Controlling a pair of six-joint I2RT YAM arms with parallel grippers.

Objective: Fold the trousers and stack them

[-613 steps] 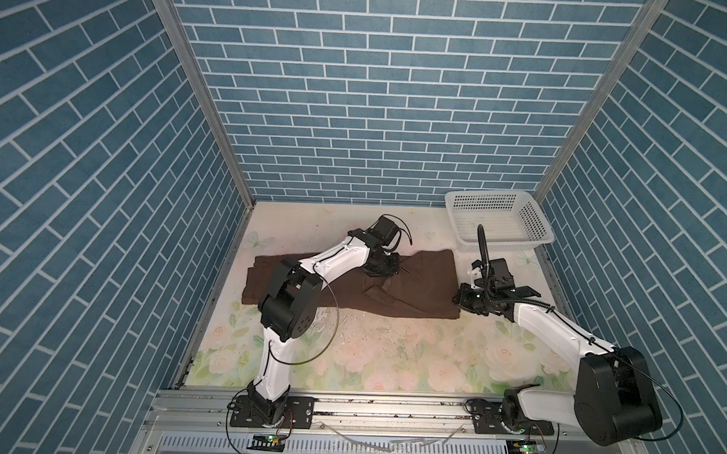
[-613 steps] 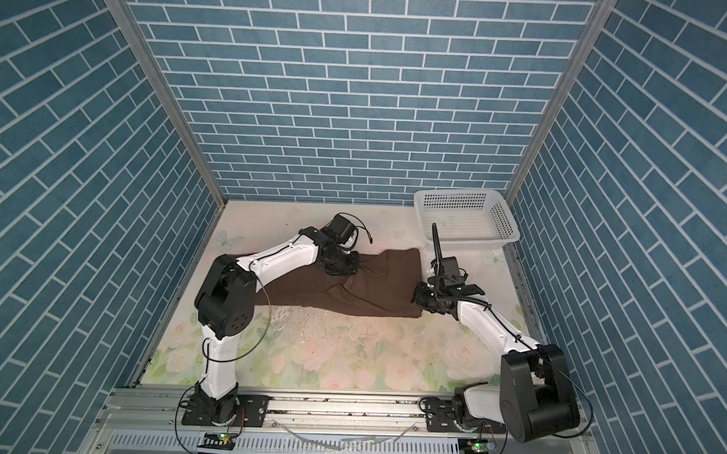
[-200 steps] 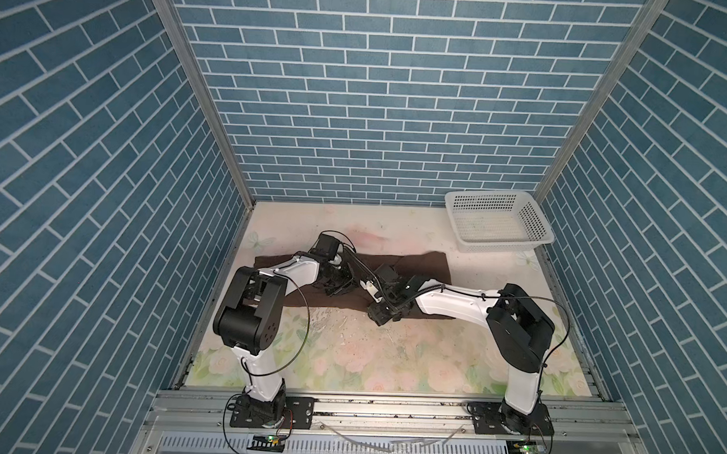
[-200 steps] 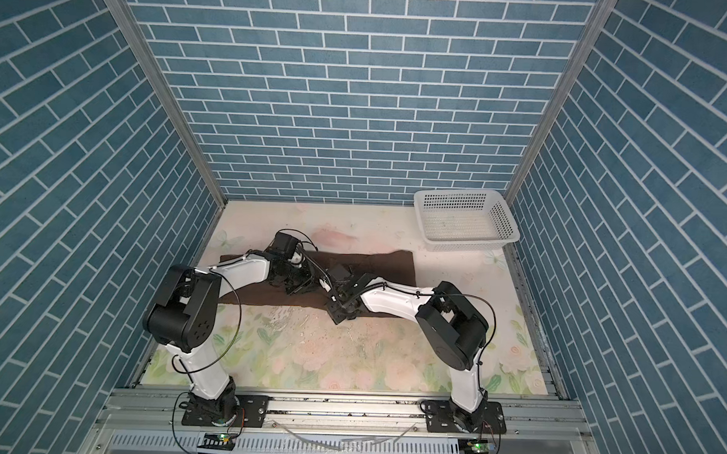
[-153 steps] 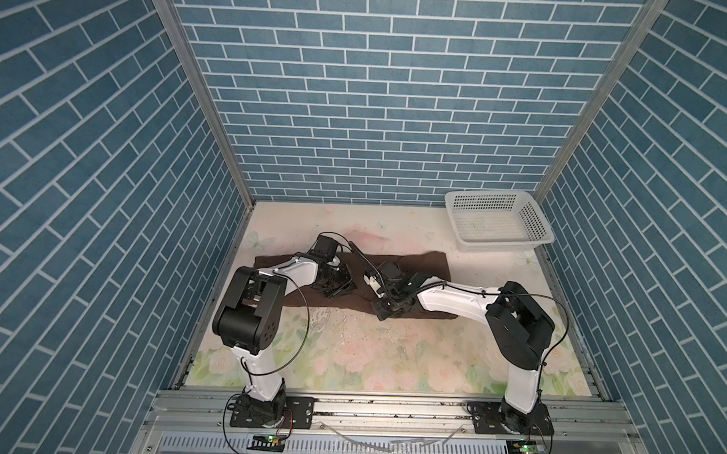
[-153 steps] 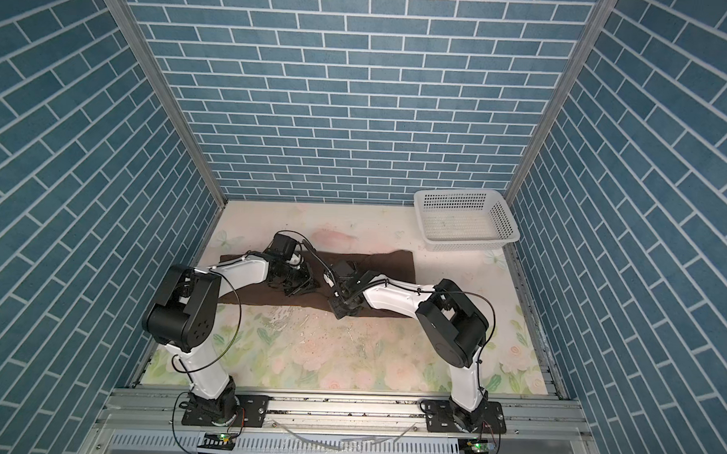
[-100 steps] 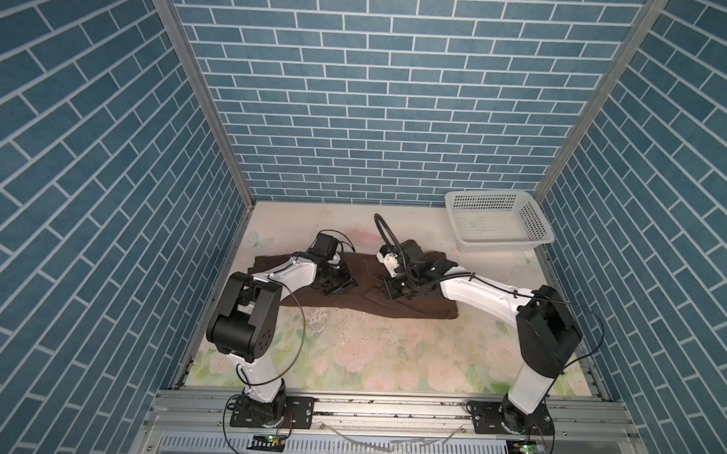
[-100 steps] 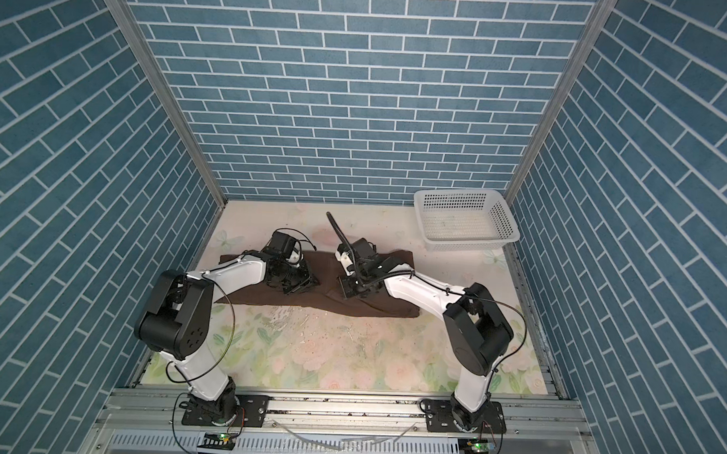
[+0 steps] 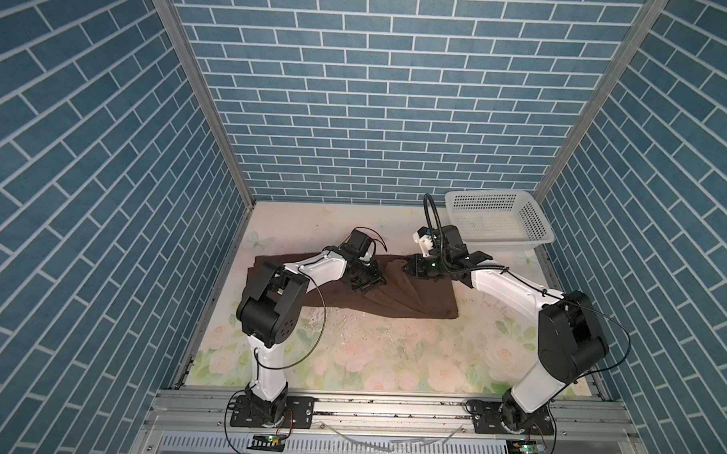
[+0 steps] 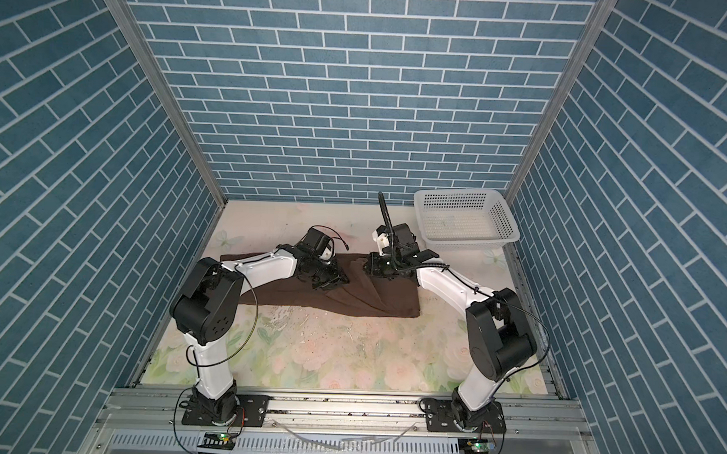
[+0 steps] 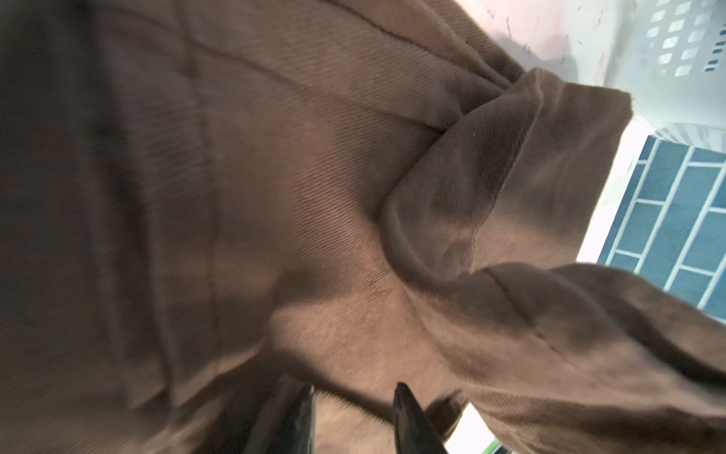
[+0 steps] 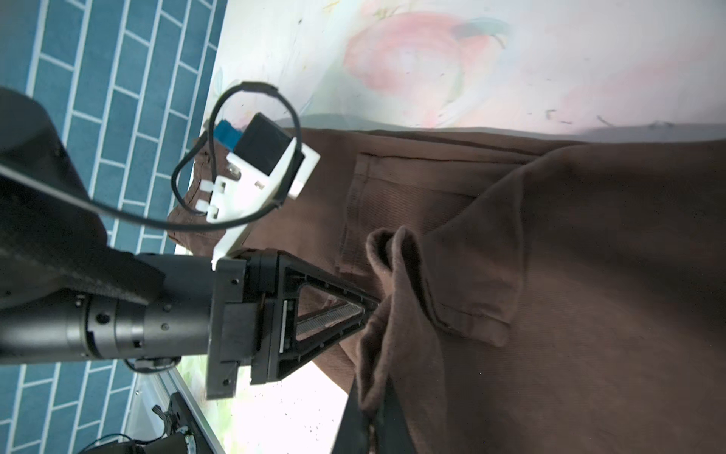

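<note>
Pinching trousers [image 9: 413, 296] edge, right end effector [image 9: 408, 270]; left end effector [image 11: 353, 393] unclear; front table [image 9: 390, 353] open.

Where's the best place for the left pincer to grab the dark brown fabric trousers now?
Probably the upstanding ridge of the dark brown fabric trousers just ahead of the left pincer, approached level from the left: it stands off the table, while most else lies flat.

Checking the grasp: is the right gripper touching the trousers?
Touching. The right wrist view shows the right gripper shut on a raised fold of the trousers.
</note>
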